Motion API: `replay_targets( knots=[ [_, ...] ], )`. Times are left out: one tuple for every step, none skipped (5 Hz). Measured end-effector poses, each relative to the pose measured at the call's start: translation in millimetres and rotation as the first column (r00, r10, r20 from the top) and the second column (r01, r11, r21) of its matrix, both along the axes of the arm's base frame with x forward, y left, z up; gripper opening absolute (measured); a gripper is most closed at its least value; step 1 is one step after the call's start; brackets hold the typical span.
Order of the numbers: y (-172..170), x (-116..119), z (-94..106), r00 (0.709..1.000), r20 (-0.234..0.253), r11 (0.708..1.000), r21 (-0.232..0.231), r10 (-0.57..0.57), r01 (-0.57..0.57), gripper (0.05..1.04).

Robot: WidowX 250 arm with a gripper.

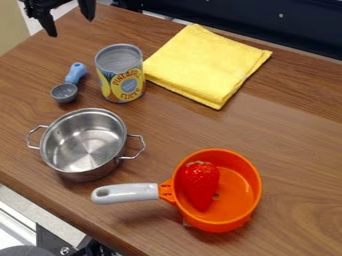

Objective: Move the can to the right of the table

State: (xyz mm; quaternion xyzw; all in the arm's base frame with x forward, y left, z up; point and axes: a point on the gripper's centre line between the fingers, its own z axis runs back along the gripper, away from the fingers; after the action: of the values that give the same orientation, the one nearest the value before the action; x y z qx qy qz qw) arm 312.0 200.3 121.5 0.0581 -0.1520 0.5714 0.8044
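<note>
The claw (69, 20) is spread and empty; near it, lower and to the right in the view, the can (121, 75) stands upright just beside the yellow cloth (207, 65). Treat the can as stiff, smooth and possibly heavy if full; grip both sides squarely at mid-body to limit slip or tilt. Farther from the claw lie the steel pot (81, 172) and, beyond it, the orange pan (217, 225).

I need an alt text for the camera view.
A can stands on a wooden table beside a yellow cloth, near a scoop, a steel pot and an orange pan holding a strawberry. An open black gripper hangs at upper left.
</note>
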Motion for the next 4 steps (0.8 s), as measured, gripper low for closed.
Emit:
replay_targets(
  knots=[
    [3.5, 2.9, -11.8, 0.998, -0.022, 0.998, 0.007, 0.067, -0.066, 1.001],
    [5.4, 6.3, -10.7, 0.997, 0.002, 0.997, 0.026, 0.076, -0.076, 1.001],
    [3.4, 5.3, -27.9, 0.987, -0.039, 0.988, 0.022, 0.156, -0.155, 1.001],
    [-11.5, 1.0, -41.3, 0.977, -0.054, 0.979, 0.002, 0.204, -0.204, 1.001]
  ],
)
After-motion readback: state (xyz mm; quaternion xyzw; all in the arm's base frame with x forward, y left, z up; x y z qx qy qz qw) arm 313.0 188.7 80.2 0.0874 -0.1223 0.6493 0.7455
